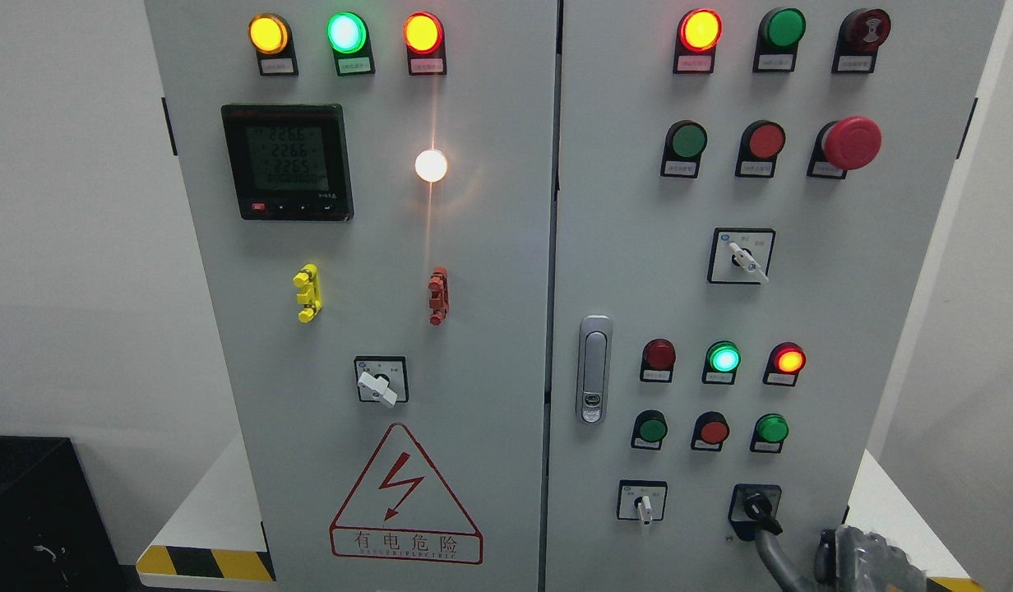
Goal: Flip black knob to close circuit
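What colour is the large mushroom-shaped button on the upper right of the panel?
Red. The mushroom button shows clearly in the head view, at the right end of its row.

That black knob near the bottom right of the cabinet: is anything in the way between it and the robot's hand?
Nothing visible blocks it. The black knob sits on the door panel at lower right, and the right hand is just below and to its right at the picture's bottom edge, with only a grey part of the robot itself between them.

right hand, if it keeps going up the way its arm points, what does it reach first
Most likely the black knob. The right hand shows only partly at the bottom edge, with a grey part of the arm running up-left to just under that knob. Depth is unclear, so I cannot tell whether it touches yet.
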`<action>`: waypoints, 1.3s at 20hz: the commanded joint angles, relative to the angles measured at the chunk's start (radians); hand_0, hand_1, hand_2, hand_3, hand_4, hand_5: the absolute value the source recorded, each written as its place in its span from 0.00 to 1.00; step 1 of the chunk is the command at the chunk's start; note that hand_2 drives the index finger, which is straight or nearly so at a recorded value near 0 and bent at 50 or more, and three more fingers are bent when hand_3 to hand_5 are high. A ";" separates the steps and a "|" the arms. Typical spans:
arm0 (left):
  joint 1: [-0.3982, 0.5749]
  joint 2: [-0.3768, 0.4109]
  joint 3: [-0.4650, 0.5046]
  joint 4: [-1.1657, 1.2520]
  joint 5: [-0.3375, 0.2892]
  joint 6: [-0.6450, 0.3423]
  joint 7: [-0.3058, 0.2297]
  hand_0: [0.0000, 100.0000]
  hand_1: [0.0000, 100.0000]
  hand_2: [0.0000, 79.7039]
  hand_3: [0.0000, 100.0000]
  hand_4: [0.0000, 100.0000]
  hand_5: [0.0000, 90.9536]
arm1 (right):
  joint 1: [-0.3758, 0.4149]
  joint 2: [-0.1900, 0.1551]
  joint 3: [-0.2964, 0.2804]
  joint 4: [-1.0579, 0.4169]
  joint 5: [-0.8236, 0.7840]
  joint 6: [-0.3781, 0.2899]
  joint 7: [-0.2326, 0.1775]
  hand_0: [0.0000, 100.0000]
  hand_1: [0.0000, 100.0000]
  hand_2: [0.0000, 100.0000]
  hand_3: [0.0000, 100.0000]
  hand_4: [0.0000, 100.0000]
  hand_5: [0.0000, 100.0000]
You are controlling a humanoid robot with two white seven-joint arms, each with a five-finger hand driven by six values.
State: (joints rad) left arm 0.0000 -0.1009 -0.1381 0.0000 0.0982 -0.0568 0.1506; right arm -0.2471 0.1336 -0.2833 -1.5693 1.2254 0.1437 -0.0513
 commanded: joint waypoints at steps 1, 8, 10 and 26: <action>0.023 0.001 0.000 -0.029 0.000 0.000 0.000 0.12 0.56 0.00 0.00 0.00 0.00 | -0.004 0.000 -0.007 -0.011 -0.012 -0.003 -0.004 0.00 0.00 0.96 1.00 0.96 0.96; 0.023 0.000 0.000 -0.029 0.000 0.000 0.000 0.12 0.56 0.00 0.00 0.00 0.00 | -0.003 0.000 -0.004 -0.011 -0.012 -0.006 -0.004 0.00 0.00 0.96 1.00 0.97 0.96; 0.023 0.000 0.000 -0.029 0.000 0.000 0.000 0.12 0.56 0.00 0.00 0.00 0.00 | 0.000 0.000 0.003 -0.011 -0.014 -0.010 -0.005 0.00 0.00 0.96 1.00 0.97 0.96; 0.023 0.000 0.000 -0.029 0.000 0.000 0.000 0.12 0.56 0.00 0.00 0.00 0.00 | 0.019 -0.002 0.079 -0.012 0.000 -0.030 -0.004 0.00 0.00 0.96 1.00 0.97 0.96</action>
State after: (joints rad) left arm 0.0000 -0.1008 -0.1381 0.0000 0.0982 -0.0568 0.1506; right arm -0.2340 0.1326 -0.2422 -1.5847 1.2188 0.1208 -0.0644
